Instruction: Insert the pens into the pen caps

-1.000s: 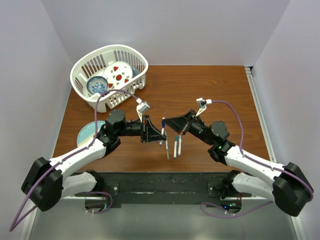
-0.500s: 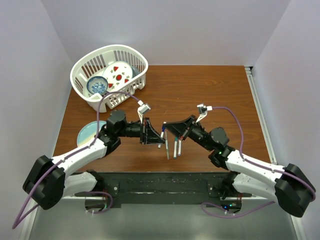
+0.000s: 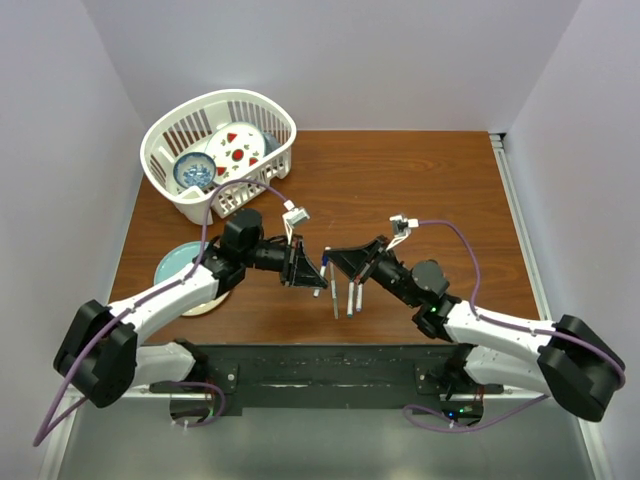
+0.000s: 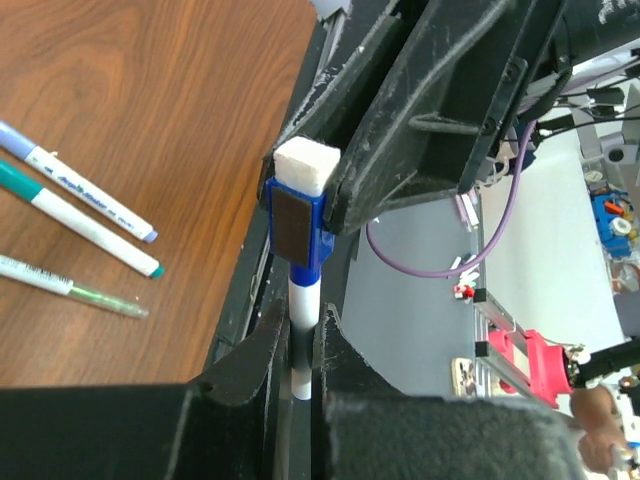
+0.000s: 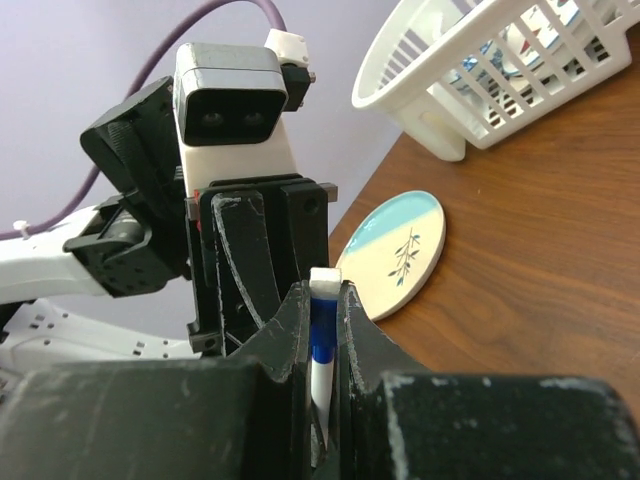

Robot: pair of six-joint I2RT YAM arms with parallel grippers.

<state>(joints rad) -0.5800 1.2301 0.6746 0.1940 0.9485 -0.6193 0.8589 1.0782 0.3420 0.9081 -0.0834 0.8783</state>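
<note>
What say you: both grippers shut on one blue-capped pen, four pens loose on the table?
Three pens lie loose on the table, not four, per the left wrist view. Left gripper and right gripper are shut on one blue-capped pen.

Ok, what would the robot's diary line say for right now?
step: capping | left jaws: shut on pen | right jaws: shut on blue cap | loose pens: three, lying on table
</note>
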